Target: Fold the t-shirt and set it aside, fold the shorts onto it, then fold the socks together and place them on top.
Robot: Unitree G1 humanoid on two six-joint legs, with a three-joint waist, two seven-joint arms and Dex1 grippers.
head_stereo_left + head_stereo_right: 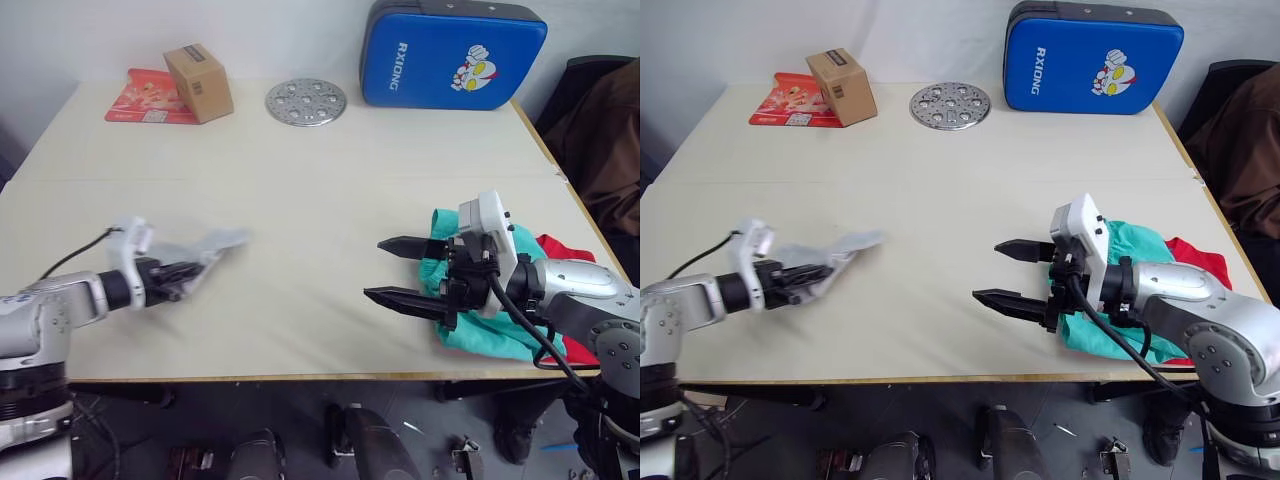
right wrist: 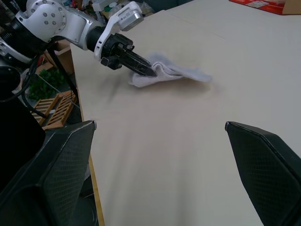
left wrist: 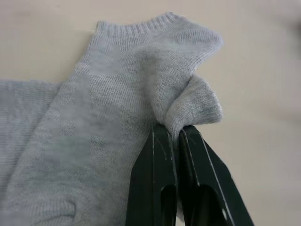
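Note:
The light grey socks [image 1: 200,252] lie on the table's left front part, and my left gripper [image 1: 190,276] is shut on a fold of them; the pinched knit [image 3: 193,106] bulges over the fingertips. Folded teal shorts [image 1: 480,325] rest on the red t-shirt [image 1: 565,252] at the right front edge of the table. My right gripper [image 1: 392,270] hovers open just left of that pile, fingers pointing toward the socks, nothing between them. From the right wrist camera the socks [image 2: 164,74] and the left gripper [image 2: 148,70] holding them appear ahead.
At the back of the table [image 1: 300,180] stand a cardboard box [image 1: 198,82] on a red printed sheet [image 1: 145,98], a perforated metal disc [image 1: 306,102] and a blue padded case [image 1: 450,55]. A dark chair with brown cloth [image 1: 605,130] stands off the right edge.

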